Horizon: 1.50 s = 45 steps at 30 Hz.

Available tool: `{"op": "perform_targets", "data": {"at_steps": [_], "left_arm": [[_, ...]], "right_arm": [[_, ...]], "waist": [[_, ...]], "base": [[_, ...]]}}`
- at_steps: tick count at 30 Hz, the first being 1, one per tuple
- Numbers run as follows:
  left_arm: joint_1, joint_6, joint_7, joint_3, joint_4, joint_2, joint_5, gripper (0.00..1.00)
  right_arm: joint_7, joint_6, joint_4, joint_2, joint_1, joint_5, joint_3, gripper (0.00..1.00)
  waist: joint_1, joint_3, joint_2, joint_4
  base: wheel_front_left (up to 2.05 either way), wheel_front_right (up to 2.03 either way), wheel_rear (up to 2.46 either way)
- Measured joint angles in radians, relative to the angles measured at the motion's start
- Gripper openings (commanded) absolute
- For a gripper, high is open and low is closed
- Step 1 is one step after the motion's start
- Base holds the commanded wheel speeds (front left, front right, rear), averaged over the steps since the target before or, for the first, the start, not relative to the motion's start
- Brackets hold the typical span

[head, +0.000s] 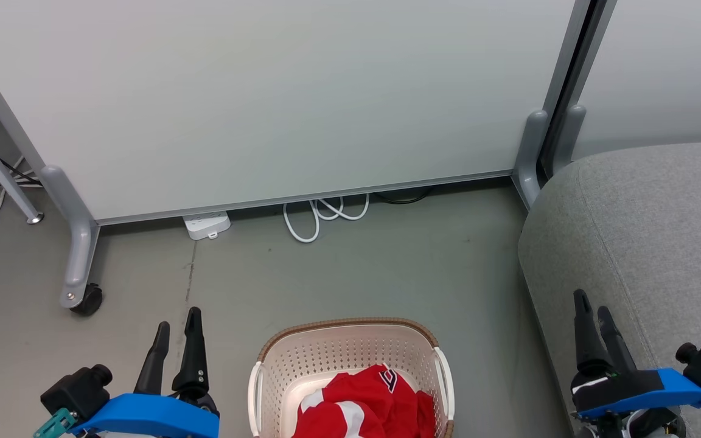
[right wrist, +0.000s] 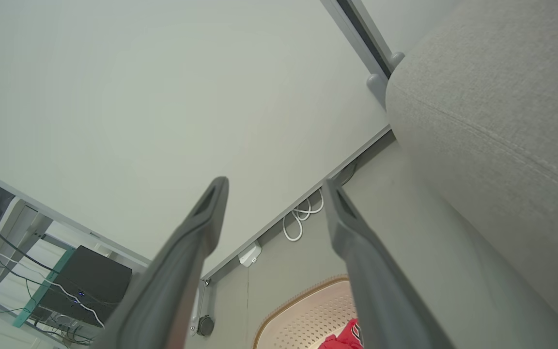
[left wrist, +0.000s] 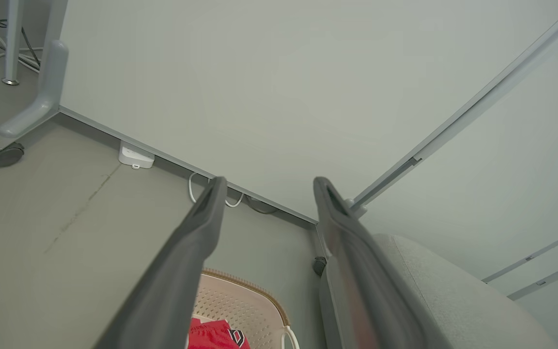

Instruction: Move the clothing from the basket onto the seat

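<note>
You see red-and-white fabric clothing (head: 362,401) heaped in cream perforated plastic basket (head: 350,322), between left gripper (head: 178,319) and right gripper (head: 592,303). Both fingers apart, empty. Grey upholstered seat (head: 648,231) under right gripper.

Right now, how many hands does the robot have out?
2: the left hand, open, left of the basket; the right hand, open, by the seat. None seems hidden.

Basket (head: 350,350) top open; seat (head: 648,243) close right; partition (head: 265,103) behind.
</note>
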Motion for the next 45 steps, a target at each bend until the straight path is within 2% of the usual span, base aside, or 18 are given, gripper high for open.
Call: {"op": "perform_targets", "data": {"at_steps": [14, 45], "left_arm": [[-0.002, 0.018, -0.04, -0.025, -0.004, 0.002, 0.155, 1.0], [-0.009, 0.061, -0.113, -0.075, -0.012, 0.006, 0.373, 1.0]], "right_arm": [[-0.019, 0.0, -0.018, 0.0, -0.001, -0.176, 0.017, 1.0], [-0.065, 0.0, -0.022, -0.001, -0.013, -0.468, 0.018, 1.0]], "waist": [[0.0, -0.001, 0.0, 0.003], [0.0, 0.003, 0.0, 0.006]], "base": [[0.0, 0.0, 0.0], [0.0, 0.0, 0.0]]}}
